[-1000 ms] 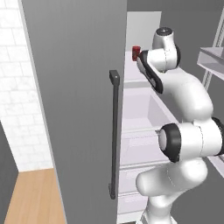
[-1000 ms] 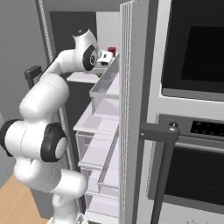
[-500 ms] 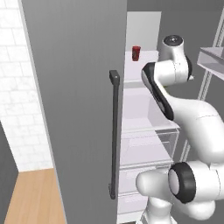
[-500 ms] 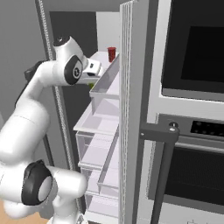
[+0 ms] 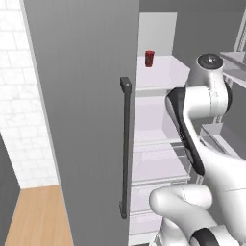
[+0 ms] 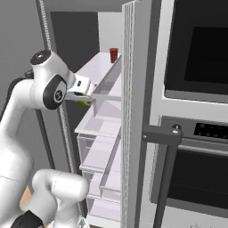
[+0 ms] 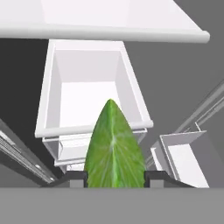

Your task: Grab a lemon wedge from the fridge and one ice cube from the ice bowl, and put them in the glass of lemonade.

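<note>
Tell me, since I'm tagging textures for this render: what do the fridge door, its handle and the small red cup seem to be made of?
Fridge door: matte grey, like painted or brushed metal; flat, with no gloss. Handle: dark bar, probably coated metal or plastic; dull, even tone. Red cup: opaque dark red, likely plastic or ceramic; too small to tell which.

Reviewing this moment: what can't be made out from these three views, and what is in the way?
- Tool fingertips: cut off by the bottom edge in the hand view; the lemon wedge covers the gap between them.
- Tool in the right base view: its end is hidden behind the fridge door shelf.
- Red cup: too small to tell its contents.
- Fridge lower drawers: blocked by the arm in the left base view.
</note>
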{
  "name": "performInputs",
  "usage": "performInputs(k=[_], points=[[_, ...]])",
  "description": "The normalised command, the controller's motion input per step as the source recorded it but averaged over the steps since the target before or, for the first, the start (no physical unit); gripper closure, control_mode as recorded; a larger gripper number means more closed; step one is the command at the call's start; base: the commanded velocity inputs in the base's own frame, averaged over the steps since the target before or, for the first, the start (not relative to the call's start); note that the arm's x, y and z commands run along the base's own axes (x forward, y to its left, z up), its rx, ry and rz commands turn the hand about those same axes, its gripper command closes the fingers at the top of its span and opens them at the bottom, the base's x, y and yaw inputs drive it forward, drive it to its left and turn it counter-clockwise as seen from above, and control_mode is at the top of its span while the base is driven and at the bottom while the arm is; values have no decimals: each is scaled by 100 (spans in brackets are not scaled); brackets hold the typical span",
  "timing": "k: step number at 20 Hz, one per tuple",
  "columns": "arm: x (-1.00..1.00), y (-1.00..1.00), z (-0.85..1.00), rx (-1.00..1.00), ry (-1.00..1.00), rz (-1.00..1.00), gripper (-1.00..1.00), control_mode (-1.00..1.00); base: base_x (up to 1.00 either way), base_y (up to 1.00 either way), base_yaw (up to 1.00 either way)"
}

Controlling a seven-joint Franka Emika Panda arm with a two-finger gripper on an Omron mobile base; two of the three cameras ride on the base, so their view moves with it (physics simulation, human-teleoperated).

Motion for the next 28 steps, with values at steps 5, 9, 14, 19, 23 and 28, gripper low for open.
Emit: performInputs(k=[5,9,14,19,23,28], points=[[-100,25,0,0,-7,0,100,-100,0,0,0],[-94,12,0,0,-5,0,100,-100,0,0,0],[-37,11,-4,0,0,0,100,100,-60,17,0],[0,0,0,0,0,0,100,100,-100,21,0],[0,0,0,0,0,0,100,100,-100,2,0],[0,0,0,0,0,0,100,100,-100,-29,0]])
